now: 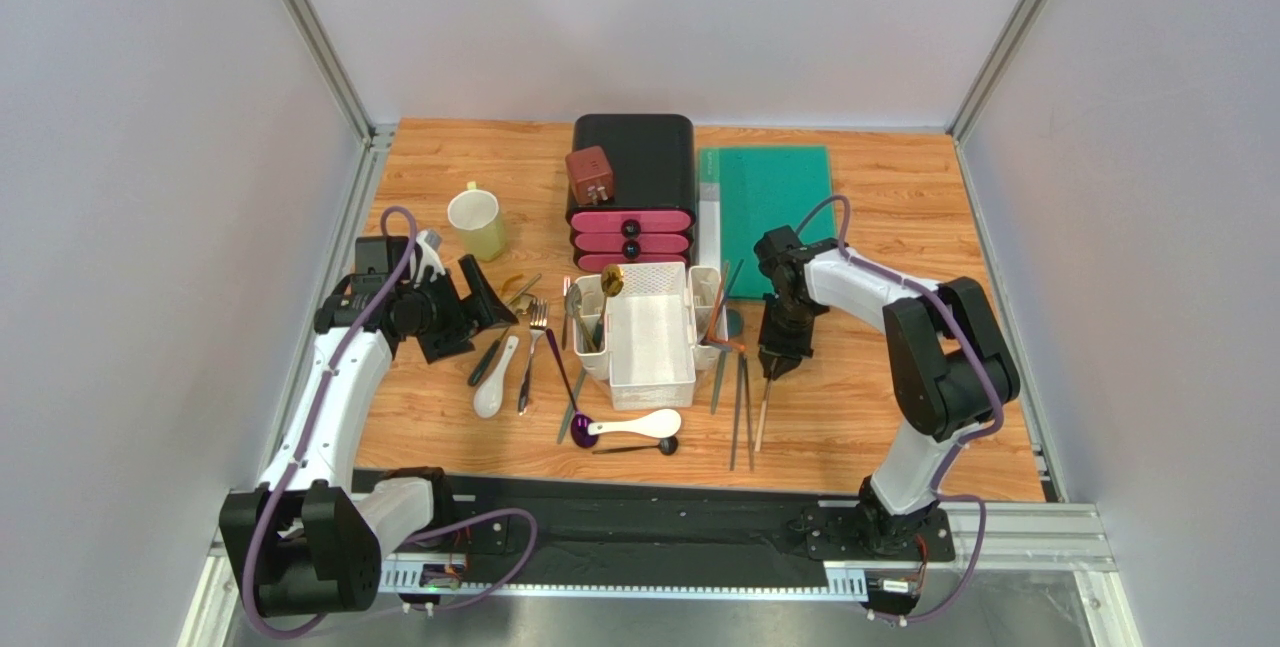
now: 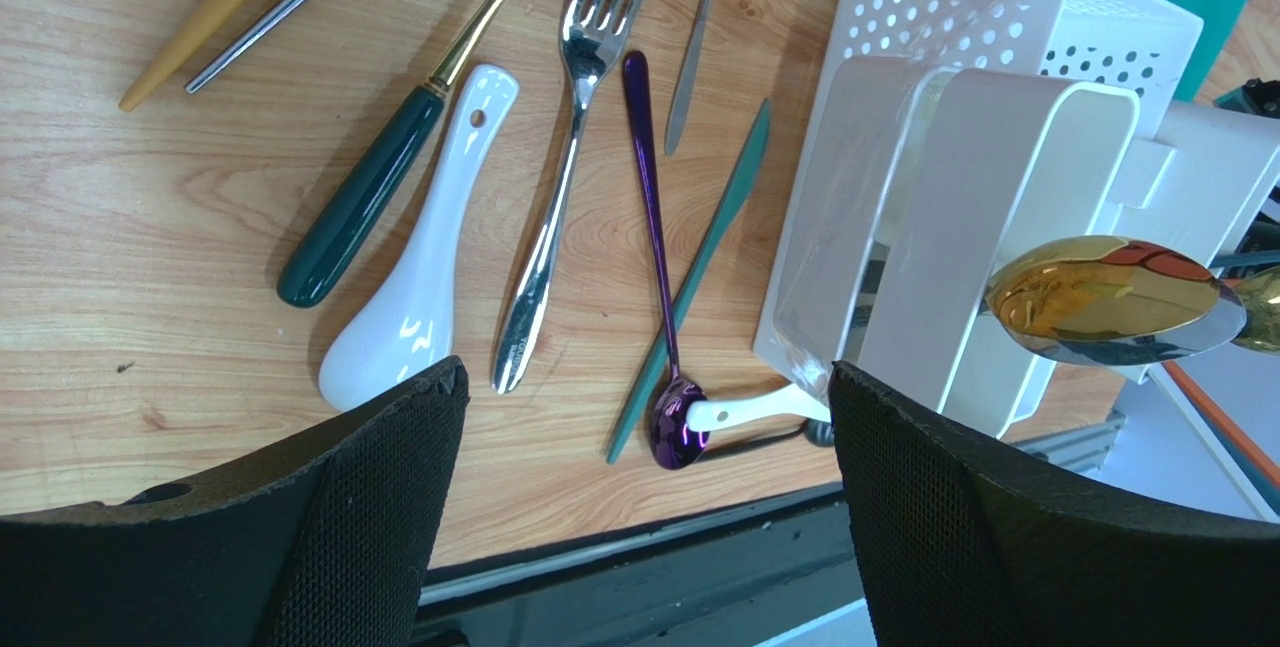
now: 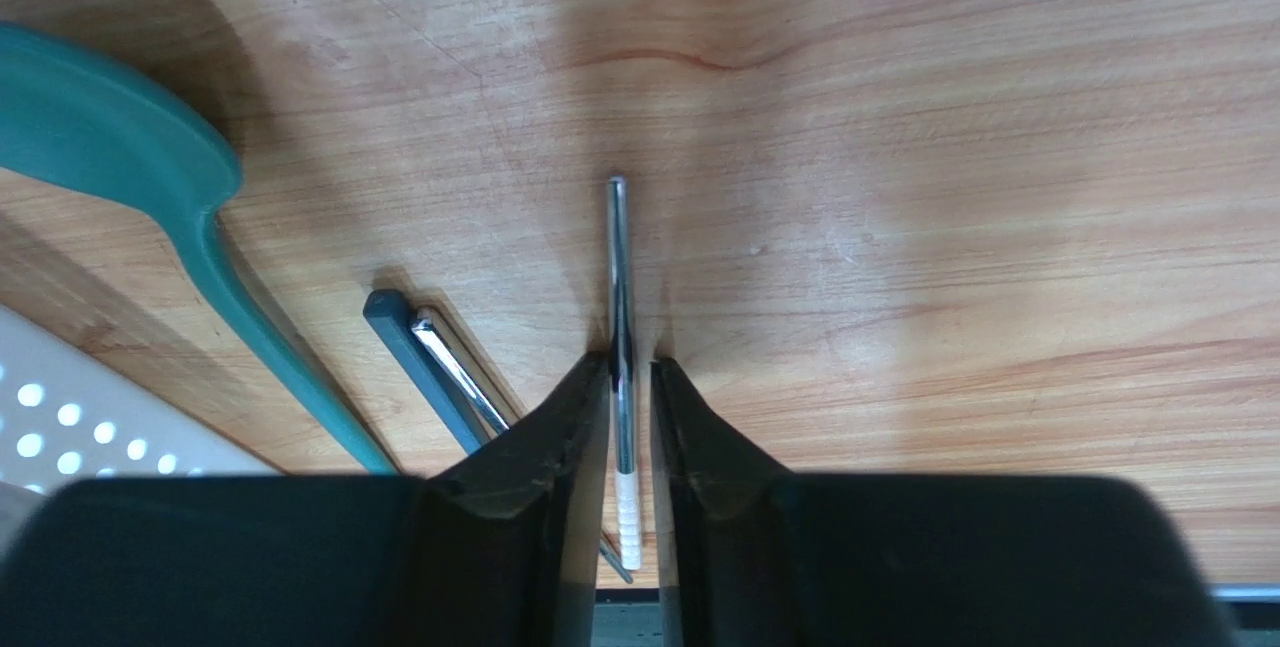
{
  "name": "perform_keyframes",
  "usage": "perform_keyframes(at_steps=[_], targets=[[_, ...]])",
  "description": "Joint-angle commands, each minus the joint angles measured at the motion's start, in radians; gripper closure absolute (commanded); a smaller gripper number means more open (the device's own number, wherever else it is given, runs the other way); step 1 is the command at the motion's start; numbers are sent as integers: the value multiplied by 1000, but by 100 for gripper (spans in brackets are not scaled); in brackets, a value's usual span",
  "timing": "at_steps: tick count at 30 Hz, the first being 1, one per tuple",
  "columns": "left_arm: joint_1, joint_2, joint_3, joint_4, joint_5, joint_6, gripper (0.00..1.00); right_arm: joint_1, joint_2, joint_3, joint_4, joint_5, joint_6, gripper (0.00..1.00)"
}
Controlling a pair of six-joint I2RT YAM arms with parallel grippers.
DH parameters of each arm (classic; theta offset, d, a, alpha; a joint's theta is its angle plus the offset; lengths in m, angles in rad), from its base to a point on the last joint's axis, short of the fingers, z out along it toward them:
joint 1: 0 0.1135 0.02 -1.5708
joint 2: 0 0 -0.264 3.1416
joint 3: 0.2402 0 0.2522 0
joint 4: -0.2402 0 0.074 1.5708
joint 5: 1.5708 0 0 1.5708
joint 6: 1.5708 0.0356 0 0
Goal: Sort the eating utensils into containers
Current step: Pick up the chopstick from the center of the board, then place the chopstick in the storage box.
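- Pinching a thin silver metal chopstick, the right tool has its fingers drawn narrow around it. The stick's long axis runs near-to-far over the wooden bench, one end pointing at the near edge, just right of the white translucent plastic caddy.
- The left tool gapes wide and holds nothing, above the utensils left of the caddy.
- Two white ceramic soup spoons: this one lies left of the caddy with its handle pointing far. The second soup spoon lies crosswise in front of the caddy.
- One silver fork lies with its tines pointing far.
- One purple spoon lies with its bowl toward the near edge, touching the second soup spoon's handle.
- One gold spoon stands bowl-up in a narrow side bin.
- Beside the held stick, a dark chopstick and another silver one lie parallel, touching.
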Motion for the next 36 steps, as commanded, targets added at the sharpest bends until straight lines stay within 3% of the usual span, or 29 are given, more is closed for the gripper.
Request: perform_keyframes(at_steps=[1,2,4,5,15,26,33,36], targets=[[6,-7,2,18,-8,2,6,5,40,-16,33,2,-5,83],[4,-6,1,18,-8,2,6,3,46,-17,31,4,-9,84],[6,-4,2,18,-8,2,6,3,50,-20,27,4,-10,99],[6,-6,2,17,-6,2,6,2,47,-20,24,5,-10,100],[6,-4,2,20,-3,2,6,3,-173,46,-74,99,-27,100],[6,-9,-1,24,3,3,6,16,-388,331,-208,146,-102,100],[4,-13,-5,29,6,0,6,71,-500,476,-81,194,-131,100],[1,-16,-4,29,3,-1,6,124,-526,460,34,228,-183,100]])
